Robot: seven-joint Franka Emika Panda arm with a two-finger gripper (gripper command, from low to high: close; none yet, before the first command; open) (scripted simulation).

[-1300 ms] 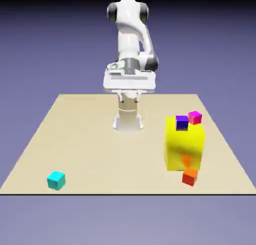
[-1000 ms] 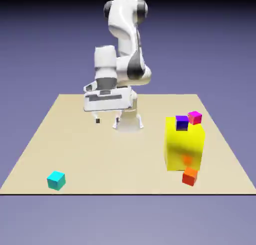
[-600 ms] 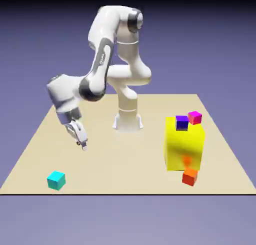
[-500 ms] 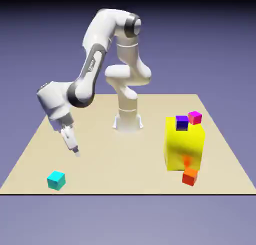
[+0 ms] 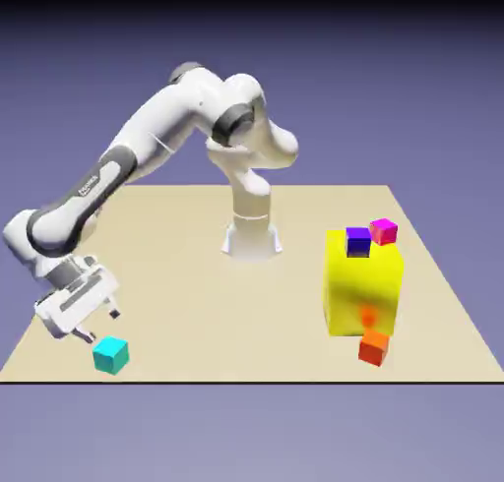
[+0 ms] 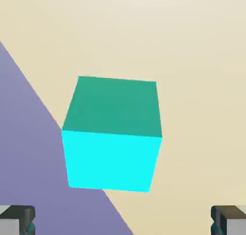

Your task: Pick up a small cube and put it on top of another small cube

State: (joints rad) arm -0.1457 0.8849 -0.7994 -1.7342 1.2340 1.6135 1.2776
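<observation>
Tan table [image 5: 197, 273], approach step.
Your gripper [image 5: 96, 328], jaws wide, hangs beside the cyan cube [image 5: 110, 354]; descend and close.

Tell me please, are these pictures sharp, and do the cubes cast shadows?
Exterior view: sharp, evenly lit; no cast shadow beside the cyan cube or yellow block. Hand view: crisp too; the cube's top face is brighter than its side; no glare.

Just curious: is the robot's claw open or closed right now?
Open. In the hand view the claw's tips sit far apart at the bottom corners, the cyan cube ahead between them, untouched.
</observation>
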